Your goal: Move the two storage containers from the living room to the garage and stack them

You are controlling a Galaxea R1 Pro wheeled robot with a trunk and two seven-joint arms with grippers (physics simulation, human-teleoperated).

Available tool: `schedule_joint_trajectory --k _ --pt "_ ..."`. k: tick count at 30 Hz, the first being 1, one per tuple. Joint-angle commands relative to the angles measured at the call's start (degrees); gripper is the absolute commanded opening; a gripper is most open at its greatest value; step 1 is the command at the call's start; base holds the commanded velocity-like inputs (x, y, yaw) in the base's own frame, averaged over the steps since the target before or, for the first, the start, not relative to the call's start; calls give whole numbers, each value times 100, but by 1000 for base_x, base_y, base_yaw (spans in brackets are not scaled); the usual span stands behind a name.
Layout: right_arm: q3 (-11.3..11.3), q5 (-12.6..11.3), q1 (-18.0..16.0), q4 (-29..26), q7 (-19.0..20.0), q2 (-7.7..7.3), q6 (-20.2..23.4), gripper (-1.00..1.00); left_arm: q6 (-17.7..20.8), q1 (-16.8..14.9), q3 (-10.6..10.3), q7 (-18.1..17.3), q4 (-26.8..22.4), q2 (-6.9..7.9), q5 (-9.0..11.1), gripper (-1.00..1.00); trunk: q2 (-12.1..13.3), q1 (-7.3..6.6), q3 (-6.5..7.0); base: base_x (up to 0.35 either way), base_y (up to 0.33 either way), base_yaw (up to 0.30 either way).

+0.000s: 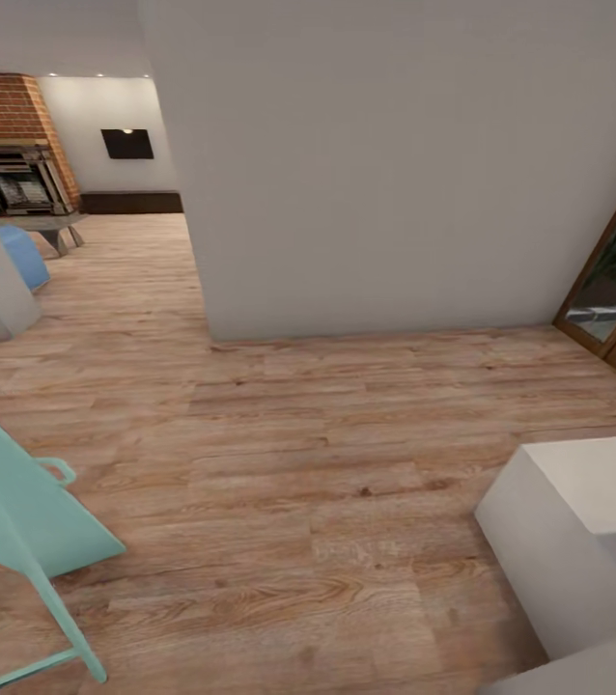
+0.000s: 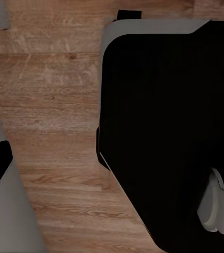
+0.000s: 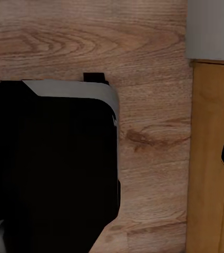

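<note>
Head view: I'm in transit on plank floor (image 1: 327, 463), white wall (image 1: 395, 164) ahead, fireplace (image 1: 14, 179) far left, so the living room lies that way. Containers aren't in sight. Wrist cams face my base (image 2: 169, 132); can't tell either gripper's opening.

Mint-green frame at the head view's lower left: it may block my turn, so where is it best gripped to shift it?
Probably the small loop handle on the mint-green frame, approached from the open wood floor on its right. The loop stands out clear of the broad slanted panel, which looks too wide and sloped to clamp, and the thin legs sit low.
</note>
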Motion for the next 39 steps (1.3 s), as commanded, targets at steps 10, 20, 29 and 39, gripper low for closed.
schedule_joint_trajectory --k 10,20,29,39 --pt "46 -46 -3 16 3 6 -24 100 23 -3 -49 22 -4 -2 50 100 -7 5 -8 322 0 147" --pt "46 -46 -6 16 -1 6 -25 100 23 -3 -49 22 -4 -2 50 100 -7 5 -8 322 0 266" --pt "46 -46 -4 16 0 6 -25 100 23 -3 -49 21 -4 -2 50 100 -7 5 -8 322 0 247" --pt "46 -46 -6 16 4 6 -26 100 23 -3 -49 22 -4 -2 50 100 -7 5 -8 322 0 36"
